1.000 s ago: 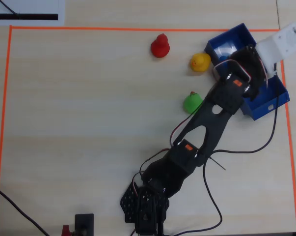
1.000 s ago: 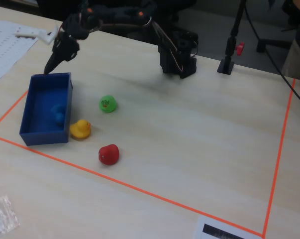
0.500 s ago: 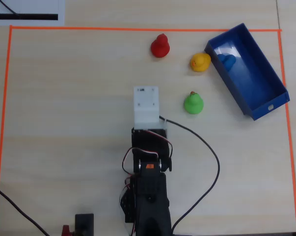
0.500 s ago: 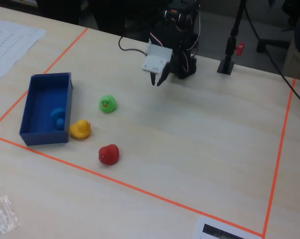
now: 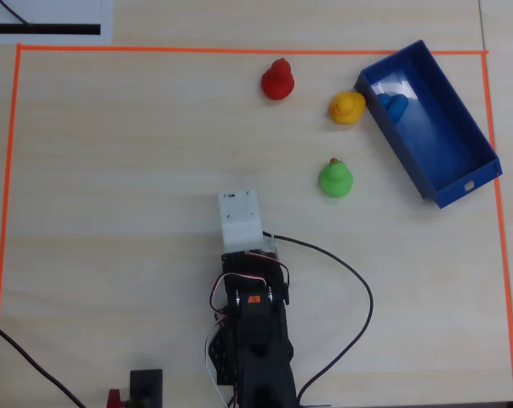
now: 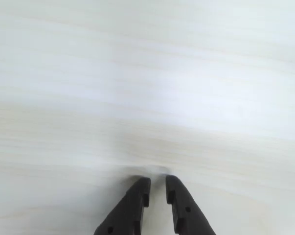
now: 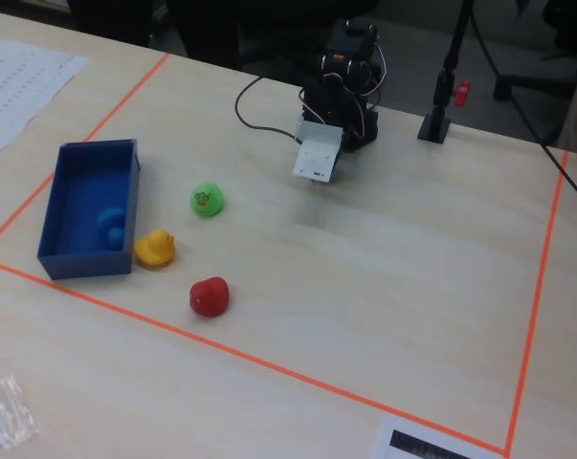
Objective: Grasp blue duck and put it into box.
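table (image 5: 111, 170) carries the box (image 5: 460, 161) with the blue duck (image 5: 395, 104) inside near one end, yellow duck (image 5: 347, 107) touching its wall, green duck (image 5: 334, 178) and red duck (image 5: 277, 79) apart, arm (image 5: 252, 331) folded back, empty gripper (image 6: 156, 182) narrowly parted over bare wood.

Pale wood-grain table (image 7: 384, 277) with orange tape border (image 5: 239, 50), dark floor behind.
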Available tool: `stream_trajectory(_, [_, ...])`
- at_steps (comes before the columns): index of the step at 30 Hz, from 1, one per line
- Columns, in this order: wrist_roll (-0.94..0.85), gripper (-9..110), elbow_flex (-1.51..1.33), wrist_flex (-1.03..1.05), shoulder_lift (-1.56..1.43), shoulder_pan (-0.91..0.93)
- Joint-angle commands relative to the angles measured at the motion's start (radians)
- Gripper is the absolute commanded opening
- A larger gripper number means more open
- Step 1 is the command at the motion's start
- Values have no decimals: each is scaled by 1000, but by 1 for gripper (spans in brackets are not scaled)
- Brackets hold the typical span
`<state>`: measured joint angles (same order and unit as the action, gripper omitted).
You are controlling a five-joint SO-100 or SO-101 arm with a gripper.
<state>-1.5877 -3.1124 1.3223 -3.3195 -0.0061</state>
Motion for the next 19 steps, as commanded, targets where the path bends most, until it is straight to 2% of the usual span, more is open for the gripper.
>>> stream_trajectory(1, [6,5,2,23,8,23])
stream_trajectory(19, [6,6,2,23,8,23])
